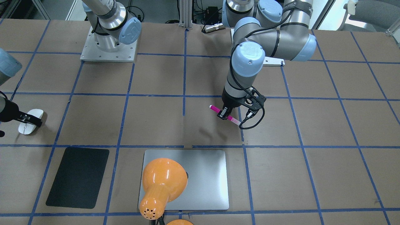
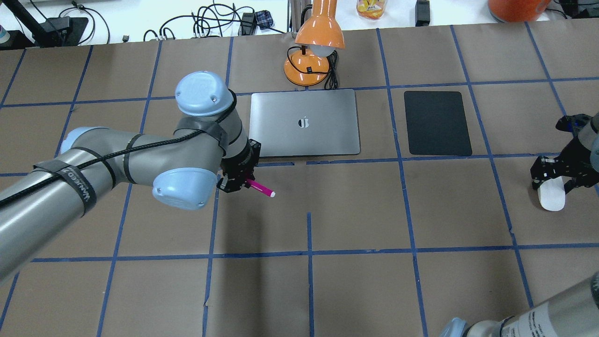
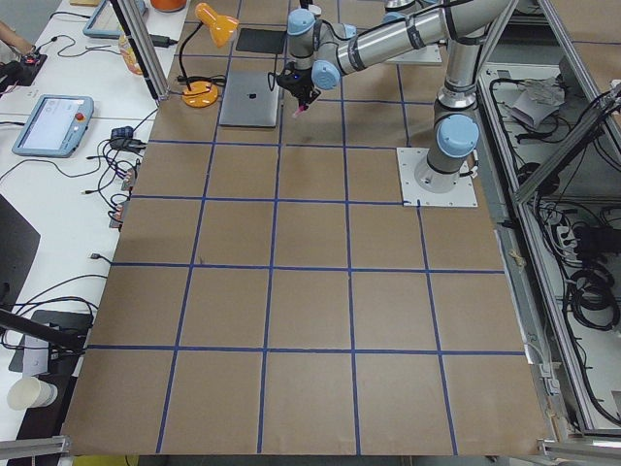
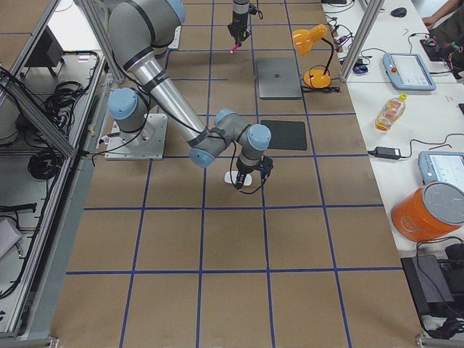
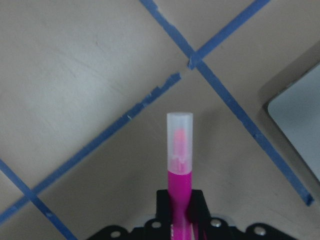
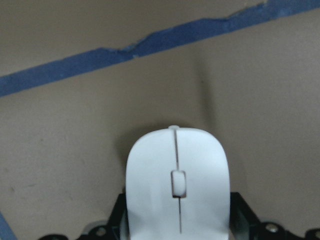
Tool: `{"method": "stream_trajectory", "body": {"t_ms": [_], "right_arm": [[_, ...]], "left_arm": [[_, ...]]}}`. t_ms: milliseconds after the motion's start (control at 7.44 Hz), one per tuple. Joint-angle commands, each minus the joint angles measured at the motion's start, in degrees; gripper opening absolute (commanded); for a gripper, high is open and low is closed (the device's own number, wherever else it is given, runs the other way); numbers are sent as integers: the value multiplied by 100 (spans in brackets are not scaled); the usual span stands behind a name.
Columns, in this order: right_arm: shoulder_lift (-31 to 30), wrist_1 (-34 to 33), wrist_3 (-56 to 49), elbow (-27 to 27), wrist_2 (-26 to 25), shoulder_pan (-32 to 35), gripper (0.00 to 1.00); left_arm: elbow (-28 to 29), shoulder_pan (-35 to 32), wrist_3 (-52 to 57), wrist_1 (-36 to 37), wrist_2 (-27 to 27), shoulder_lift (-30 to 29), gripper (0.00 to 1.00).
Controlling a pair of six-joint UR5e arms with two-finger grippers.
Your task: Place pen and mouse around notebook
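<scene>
My left gripper [image 1: 224, 113] is shut on the magenta pen [image 1: 215, 108], holding it near its middle above the table. The pale cap end [image 5: 179, 135] points ahead in the left wrist view. The pen [image 2: 262, 189] hangs just off the near left corner of the silver notebook [image 2: 304, 122], whose corner [image 5: 300, 115] shows at the right of that view. Far to the right, my right gripper [image 2: 554, 180] is closing on the white mouse [image 2: 551, 199], a finger on each side. The mouse [image 6: 177, 190] fills the bottom of the right wrist view; whether it is off the table I cannot tell.
An orange desk lamp [image 2: 313, 51] stands behind the notebook, its shade [image 1: 162, 184] over the lid. A thin black pad [image 2: 437, 122] lies to the notebook's right. Blue tape lines cross the brown table. Cables and a bottle [image 2: 372, 8] line the far edge.
</scene>
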Motion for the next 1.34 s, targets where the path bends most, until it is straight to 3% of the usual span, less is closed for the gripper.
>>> {"method": "stream_trajectory", "body": {"t_ms": [0, 134, 403, 537, 672, 940, 1075, 1209], "right_arm": [[-13, 1, -11, -2, -79, 0, 45], [-48, 1, -11, -11, -88, 9, 42], [-170, 1, -11, -90, -53, 96, 42], [-206, -16, -11, -168, -18, 340, 43], [-206, -17, 76, -317, -9, 717, 44], [-110, 97, 374, -817, 0, 1447, 46], [-5, 254, 637, -1089, 174, 1668, 46], [205, 343, 657, -1466, 219, 1879, 46]], "left_arm": [[44, -709, -2028, 945, -12, -721, 0], [88, -1077, -2418, 1167, 5, -934, 0], [141, -1151, -2502, 1256, 14, -1190, 0], [150, -1169, -2484, 1274, 6, -1130, 10], [141, -1169, -2484, 1257, 23, -1025, 99], [307, -968, -1490, 1170, 23, -727, 100], [378, -854, -1186, 882, 23, -568, 100], [491, -774, -226, 427, -29, -271, 100]]}}
